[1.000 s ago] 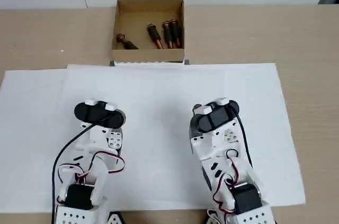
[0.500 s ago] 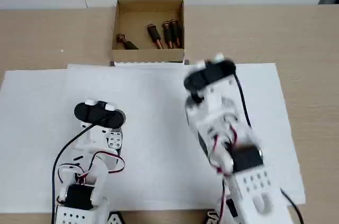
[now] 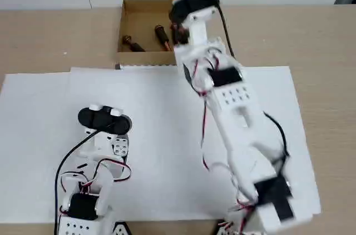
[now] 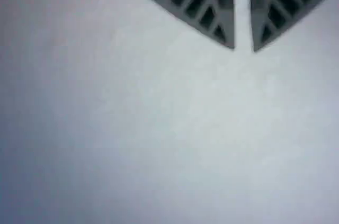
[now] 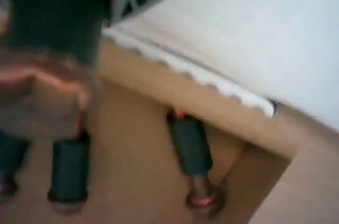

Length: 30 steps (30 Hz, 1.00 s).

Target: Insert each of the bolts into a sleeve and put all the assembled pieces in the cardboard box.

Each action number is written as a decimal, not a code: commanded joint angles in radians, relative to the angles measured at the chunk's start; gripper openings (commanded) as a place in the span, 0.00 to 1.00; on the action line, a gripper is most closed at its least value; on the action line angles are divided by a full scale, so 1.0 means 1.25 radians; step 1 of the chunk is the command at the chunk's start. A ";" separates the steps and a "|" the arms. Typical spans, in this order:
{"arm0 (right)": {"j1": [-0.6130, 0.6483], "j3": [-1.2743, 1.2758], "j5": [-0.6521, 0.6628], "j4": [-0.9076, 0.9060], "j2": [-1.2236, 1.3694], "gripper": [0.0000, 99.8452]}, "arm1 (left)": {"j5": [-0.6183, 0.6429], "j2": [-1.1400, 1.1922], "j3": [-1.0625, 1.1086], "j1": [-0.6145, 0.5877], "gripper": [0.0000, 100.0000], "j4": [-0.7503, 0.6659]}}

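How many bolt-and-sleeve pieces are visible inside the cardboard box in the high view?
3 pieces: one at the left, one in the middle, one partly under the right arm. The arm may hide more.

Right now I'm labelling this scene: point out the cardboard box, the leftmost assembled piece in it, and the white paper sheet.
cardboard box [image 3: 146, 58], high view, on its front wall.
leftmost assembled piece [image 3: 136, 46], high view, on its dark sleeve.
white paper sheet [image 3: 161, 135], high view, on a bare patch near its middle.
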State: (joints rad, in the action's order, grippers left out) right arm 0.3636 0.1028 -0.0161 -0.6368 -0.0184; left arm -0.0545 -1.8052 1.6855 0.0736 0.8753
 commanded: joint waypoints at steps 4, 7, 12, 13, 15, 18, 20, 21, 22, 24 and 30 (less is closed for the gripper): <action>-0.002 -0.273 0.115 0.031 0.172 0.00 | 0.001 -0.007 -0.003 -0.002 0.01 0.004; -0.002 -0.352 0.179 0.031 0.252 0.00 | 0.001 -0.007 -0.003 -0.002 0.01 0.004; -0.003 -0.453 0.270 0.031 0.376 0.00 | 0.001 -0.007 -0.003 -0.002 0.01 0.004; -0.003 -0.464 0.281 0.044 0.401 0.00 | 0.001 -0.007 -0.003 -0.002 0.01 0.004; -0.002 -0.473 0.311 0.088 0.446 0.00 | 0.001 -0.007 -0.003 -0.002 0.01 0.004; -0.002 -0.473 0.367 0.154 0.501 0.00 | 0.001 -0.007 -0.003 -0.002 0.01 0.004; 0.002 -0.473 0.378 0.169 0.527 0.00 | 0.001 -0.007 -0.003 -0.002 0.01 0.004; 0.004 -0.473 0.378 0.170 0.537 0.01 | 0.001 -0.007 -0.003 -0.002 0.01 0.004; 0.007 -0.473 0.379 0.170 0.546 0.01 | 0.001 -0.007 -0.003 -0.002 0.01 0.004; 0.010 -0.473 0.381 0.170 0.558 0.03 | 0.001 -0.007 -0.003 -0.002 0.01 0.004; 0.012 -0.473 0.381 0.169 0.579 0.17 | 0.001 -0.007 -0.003 -0.002 0.01 0.004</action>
State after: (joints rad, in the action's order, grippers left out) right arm 0.3698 -0.4312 0.4488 -0.4496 0.7165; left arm -0.0545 -1.8052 1.6855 0.0736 0.8753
